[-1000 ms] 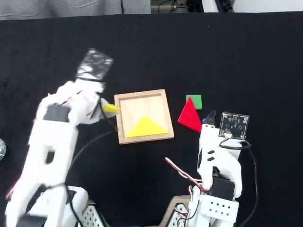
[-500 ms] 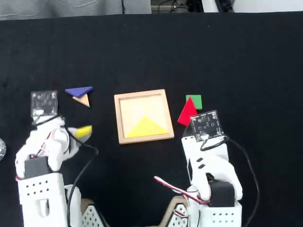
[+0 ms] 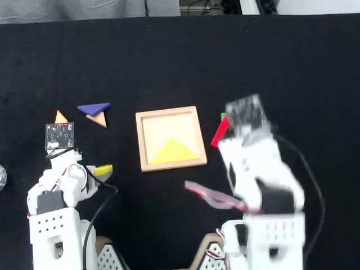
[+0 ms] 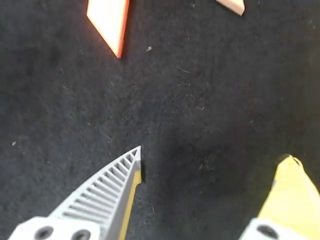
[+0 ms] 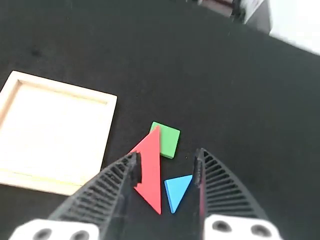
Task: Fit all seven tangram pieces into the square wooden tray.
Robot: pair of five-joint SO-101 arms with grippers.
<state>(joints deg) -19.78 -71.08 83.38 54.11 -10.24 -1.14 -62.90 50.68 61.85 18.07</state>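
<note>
We see the wooden tray (image 3: 167, 109) mid-table (image 3: 169, 62), one yellow triangle (image 3: 173, 152) inside (against its six o'clock edge). The red triangle (image 5: 149, 172), green square (image 5: 168, 141) and blue triangle (image 5: 176, 190) lie at its three o'clock, beneath the spread, empty right tool (image 5: 166, 152). The left tool (image 4: 213, 152), likewise spread, sits at eight o'clock.

The tray (image 3: 167, 109) is pale, smooth wood. The cloth (image 3: 253, 62) under it is black, matt and a bit fuzzy. My right pincer (image 5: 166, 155) has ridged plastic fingers (image 5: 107, 192).
</note>
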